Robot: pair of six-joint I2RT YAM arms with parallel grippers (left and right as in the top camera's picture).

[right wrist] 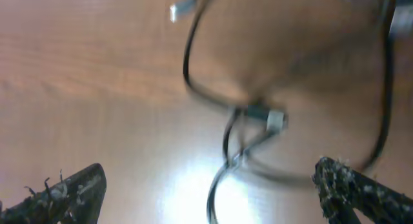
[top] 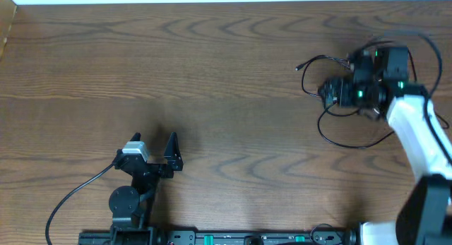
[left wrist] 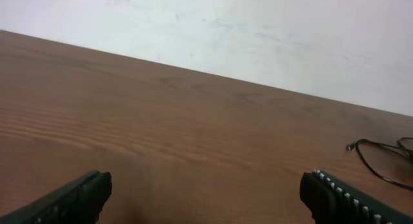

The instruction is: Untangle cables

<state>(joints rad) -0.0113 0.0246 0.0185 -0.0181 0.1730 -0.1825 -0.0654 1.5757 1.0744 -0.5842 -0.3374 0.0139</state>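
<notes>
The cables (top: 344, 142) lie in tangled thin black loops at the table's right side, one plug end (top: 298, 66) pointing left. My right gripper (top: 364, 86) hovers directly over the tangle. In the right wrist view its gripper (right wrist: 208, 175) is open, with crossing black strands (right wrist: 227, 137) and a small silver-tipped plug (right wrist: 271, 119) on the table between and ahead of its fingers, nothing held; the view is blurred. My left gripper (top: 153, 147) rests open near the front left, far from the tangle. In its wrist view the gripper (left wrist: 206, 185) holds nothing, and a cable loop (left wrist: 377, 166) shows far right.
The wooden table (top: 212, 75) ends at a white wall at the back. A thick black robot cable (top: 74, 195) curves from the left arm toward the front left edge. The arms' base rail (top: 226, 238) runs along the front.
</notes>
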